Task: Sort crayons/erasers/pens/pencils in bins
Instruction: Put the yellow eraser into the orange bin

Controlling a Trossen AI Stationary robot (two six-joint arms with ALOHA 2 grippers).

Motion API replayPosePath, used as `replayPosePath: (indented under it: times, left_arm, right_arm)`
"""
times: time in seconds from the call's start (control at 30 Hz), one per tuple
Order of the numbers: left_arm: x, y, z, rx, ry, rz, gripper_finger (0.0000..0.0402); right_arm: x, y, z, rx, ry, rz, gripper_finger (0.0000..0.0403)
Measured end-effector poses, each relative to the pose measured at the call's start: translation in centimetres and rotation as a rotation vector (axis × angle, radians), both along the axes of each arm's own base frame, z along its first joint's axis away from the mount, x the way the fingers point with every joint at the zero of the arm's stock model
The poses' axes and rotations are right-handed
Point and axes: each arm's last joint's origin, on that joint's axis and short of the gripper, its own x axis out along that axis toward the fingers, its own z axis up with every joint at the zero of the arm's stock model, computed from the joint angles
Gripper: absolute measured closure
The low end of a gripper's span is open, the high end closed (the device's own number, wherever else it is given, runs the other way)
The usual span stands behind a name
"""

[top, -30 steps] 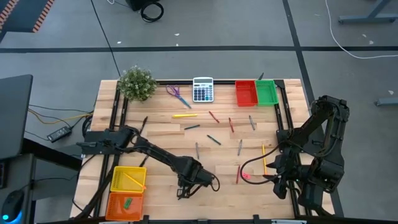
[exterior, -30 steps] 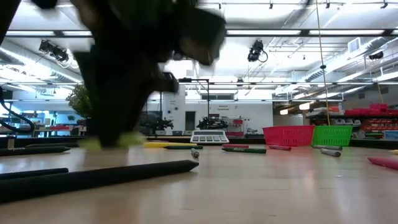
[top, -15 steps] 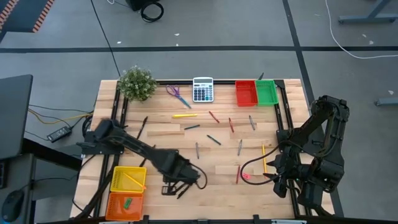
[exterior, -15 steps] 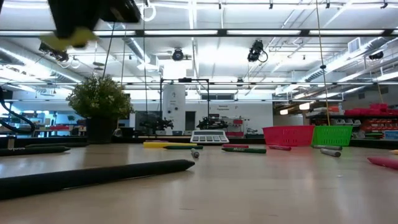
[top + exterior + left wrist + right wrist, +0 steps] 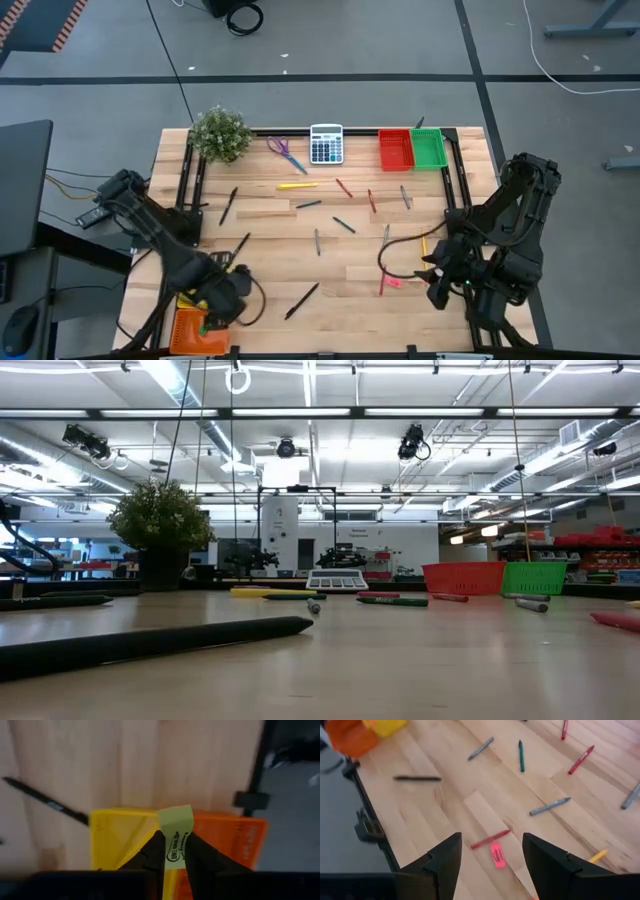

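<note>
My left end effector, over the near-left corner of the counter: fingers pinched on a small yellow eraser, a flat rectangular block in a pale paper sleeve. The sleeve carries dark print, with "JUNE GOLD" about legible and the rest too small to read.

Directly below it: yellow bin and orange bin, rectangular plastic baskets standing side by side and touching. The eraser hangs above the seam between them.

Counter: pale wooden planks, smooth, with visible grain.

Left to middle: black pens, thin sticks, lying loose. One bright yellow pen lies farther back.

Middle: red and grey-green crayons, short sticks, scattered.

Far edge: a potted plant, purple-handled scissors, a grey calculator, then the red bin touching the green bin.

Right of middle: pink eraser, a flat block with tiny unreadable print, just beside a red crayon.

My right end effector, near the right edge: fingers spread wide, holding nothing.
</note>
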Motion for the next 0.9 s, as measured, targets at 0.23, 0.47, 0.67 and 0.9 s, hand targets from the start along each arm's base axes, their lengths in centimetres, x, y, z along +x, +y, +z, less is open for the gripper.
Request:
replayPosePath:
  times: [0.23, 0.47, 0.67, 0.9]
  left_arm:
    - [-3.6, -3.1, -2.2, -0.029, -0.069, 0.021, 0.0349]
    - [-5.6, -3.8, -6.2, -0.058, -0.019, 0.054, 0.0343]
    - [-6.1, -5.0, -7.7, -0.185, -0.048, 0.077, 0.0349]
    - [-6.6, -6.0, -9.2, -0.155, -0.023, 0.047, 0.0349]
  right_arm:
    - [2.7, -0.4, 0.4, 0.080, -0.160, -0.115, 0.0187]
    - [5.0, -1.5, 0.7, 0.116, -0.233, -0.209, 0.0187]
    - [5.7, -2.1, 0.8, 0.123, -0.243, -0.246, 0.0187]
    - [6.5, -2.9, 0.8, 0.113, -0.244, -0.280, 0.0187]
